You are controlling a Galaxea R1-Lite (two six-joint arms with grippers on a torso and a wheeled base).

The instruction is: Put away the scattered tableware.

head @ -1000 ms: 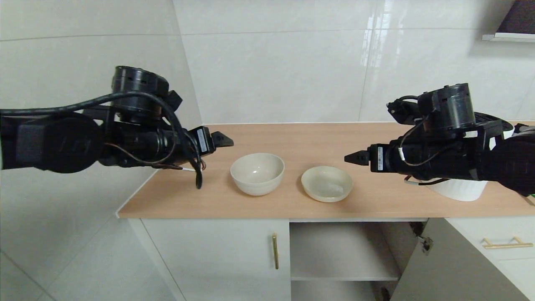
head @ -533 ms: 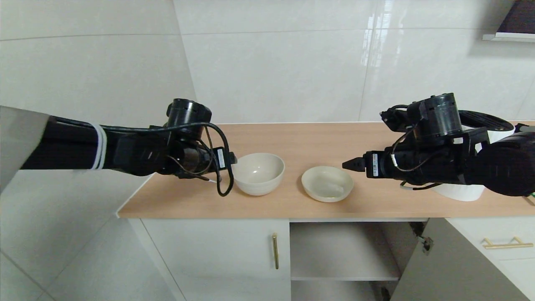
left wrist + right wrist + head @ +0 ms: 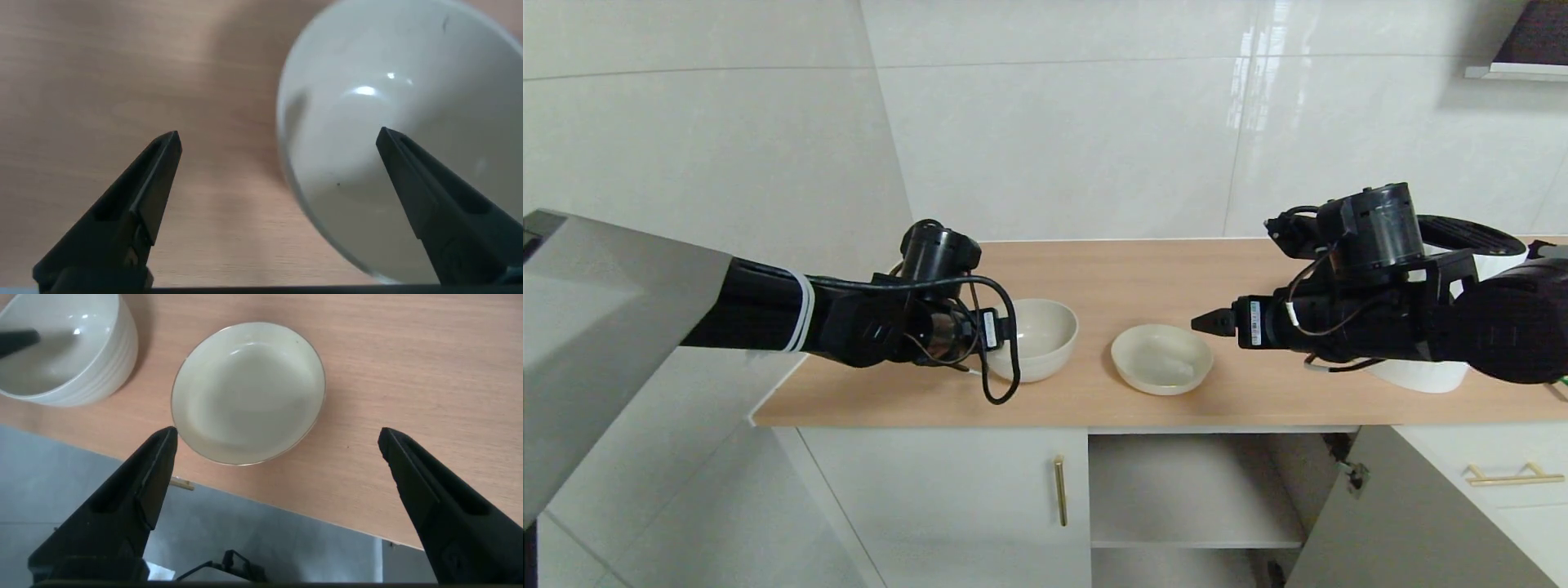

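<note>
Two cream bowls sit on the wooden counter [image 3: 915,392]. The deep bowl [image 3: 1039,328] is on the left, and my left gripper [image 3: 1005,328] is at its left rim. In the left wrist view the left gripper [image 3: 278,143] is open, one finger over the deep bowl [image 3: 409,171] and the other over bare counter, so the rim lies between them. The shallow bowl [image 3: 1162,358] lies to the right. My right gripper [image 3: 1204,323] hovers just above its right side. Seen from the right wrist, that gripper [image 3: 278,437] is open above the shallow bowl [image 3: 249,392], with the deep bowl [image 3: 65,351] beside it.
A white pot [image 3: 1417,374] stands behind my right arm at the counter's right end. Below the counter a cabinet stands open with a bare shelf [image 3: 1184,498], its door [image 3: 1347,531] swung out to the right. The closed door on the left has a gold handle [image 3: 1059,490].
My left arm has stretched forward, down and to the right, bringing its gripper to the deep bowl's rim. The right gripper sank slightly toward the shallow bowl, then held still.
</note>
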